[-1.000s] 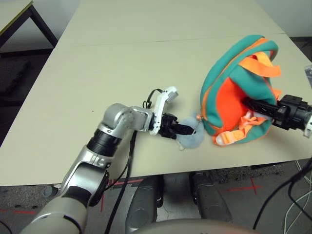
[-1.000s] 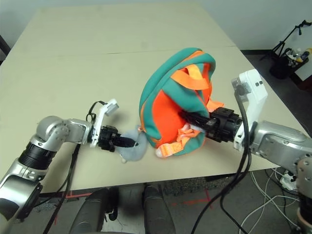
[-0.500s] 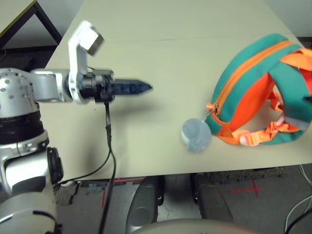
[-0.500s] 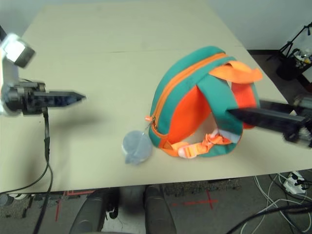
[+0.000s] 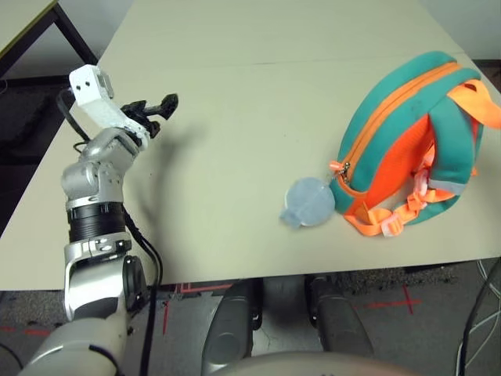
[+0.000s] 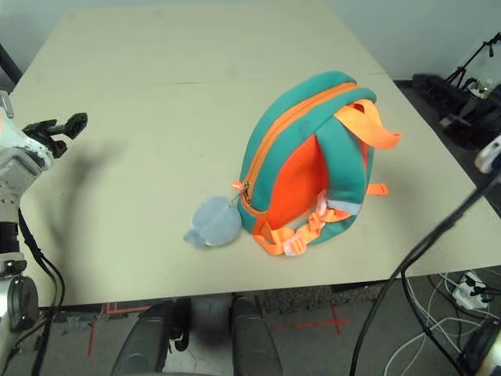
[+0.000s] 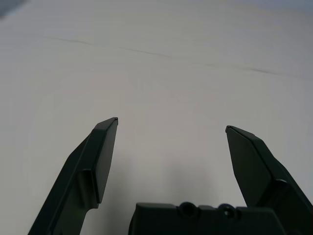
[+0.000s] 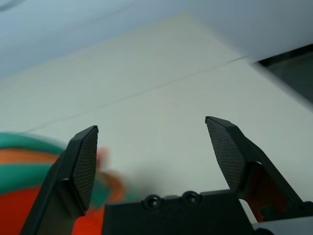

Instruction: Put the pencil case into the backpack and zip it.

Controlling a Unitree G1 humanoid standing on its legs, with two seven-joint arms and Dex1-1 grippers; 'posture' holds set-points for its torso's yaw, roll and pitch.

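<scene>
On the table (image 5: 235, 102), zipped teal-orange backpack (image 5: 399, 149) with grey plush tag (image 5: 311, 201); both hands (image 7: 171, 128) (image 8: 151, 132) open, empty

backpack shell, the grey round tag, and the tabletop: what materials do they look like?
Backpack: soft matte fabric, possibly neoprene-like, in teal and orange; it bulges and sags rather than holding hard edges. Its straps look like woven orange webbing.
Grey round tag: plush or felt, judging by its fuzzy, dull surface and soft outline.
Table: smooth pale beige panel with a low sheen, probably laminate; a thin seam crosses it.
</scene>
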